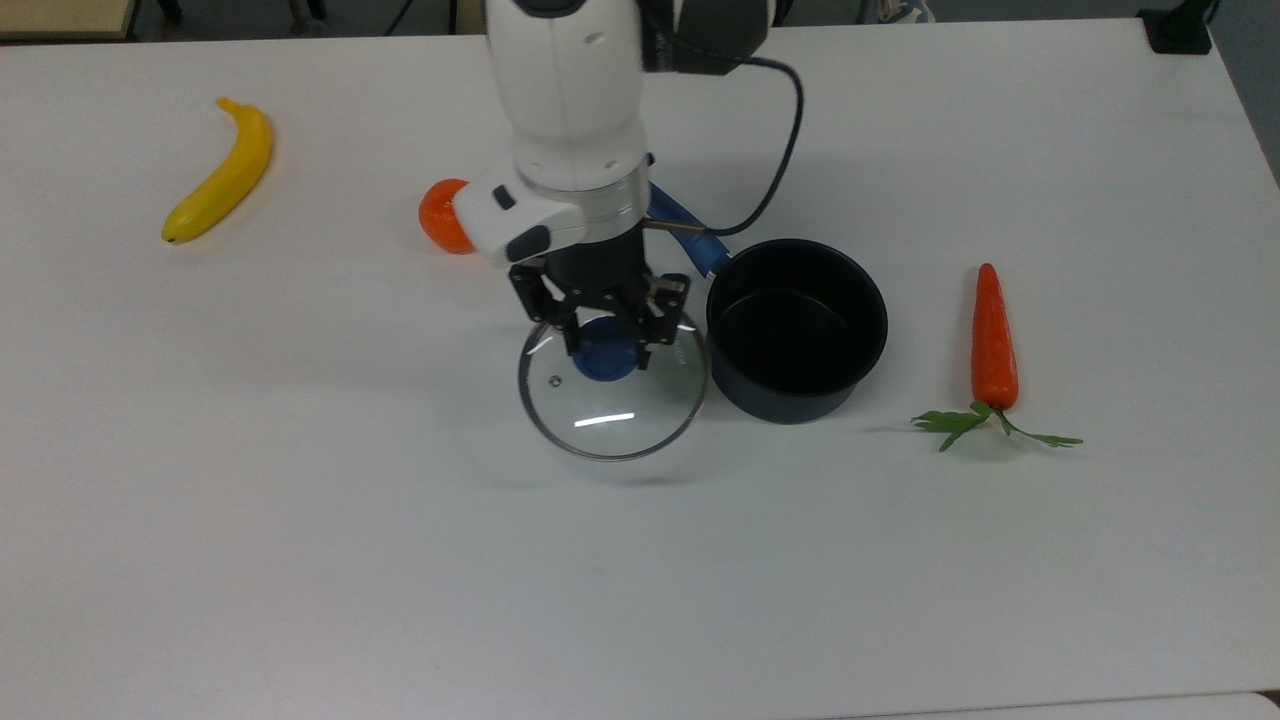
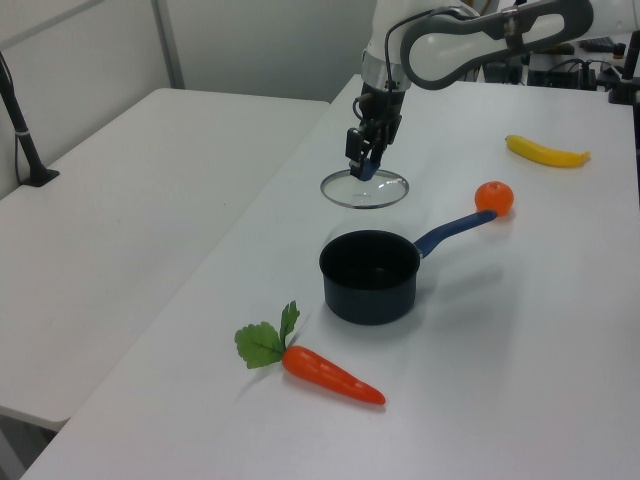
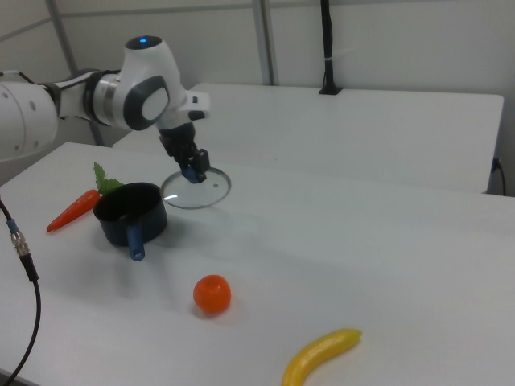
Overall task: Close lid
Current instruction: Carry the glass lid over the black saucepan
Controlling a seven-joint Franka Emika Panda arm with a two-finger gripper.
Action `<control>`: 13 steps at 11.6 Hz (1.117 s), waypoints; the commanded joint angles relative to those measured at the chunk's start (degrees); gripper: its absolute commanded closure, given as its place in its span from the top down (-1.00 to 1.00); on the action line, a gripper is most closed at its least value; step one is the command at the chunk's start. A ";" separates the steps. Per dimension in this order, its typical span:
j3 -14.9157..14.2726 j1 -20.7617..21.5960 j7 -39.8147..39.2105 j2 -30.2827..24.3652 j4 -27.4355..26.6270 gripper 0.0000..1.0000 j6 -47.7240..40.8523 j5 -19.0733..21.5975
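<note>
Lid held in the air beside the pot.
The gripper [image 1: 606,345] clamps the blue knob of the lid [image 1: 612,400], which hangs above the table [image 1: 300,550], just beside the top view's left of the open pot [image 1: 797,330].

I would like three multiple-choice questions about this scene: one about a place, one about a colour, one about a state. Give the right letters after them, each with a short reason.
1. In the top view, where is the carrot?
A. the top view's right of the saucepan
B. inside the saucepan
C. beside the banana

2. What colour is the lid's knob?
A. red
B. blue
C. yellow

3. What is the state of the lid?
A. resting on the saucepan
B. lying flat on the table
C. held in the air by the gripper

Answers:
1. A: the carrot lies past the saucepan there.
2. B: the knob is blue.
3. C: the gripper grips the knob, and the lid hangs above the table.
</note>
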 commanded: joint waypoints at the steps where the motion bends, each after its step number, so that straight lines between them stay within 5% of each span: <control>1: 1.24 3.41 2.61 -2.08 -0.12 -0.08 -3.17 -0.08; 7: 1.51 11.32 7.36 -2.43 -0.21 -0.08 -2.74 -4.82; 10: 5.81 11.68 7.63 -2.69 -0.74 -0.08 -3.00 -10.70; 13: 7.14 11.15 7.80 -5.32 -3.63 -0.08 -4.67 -11.07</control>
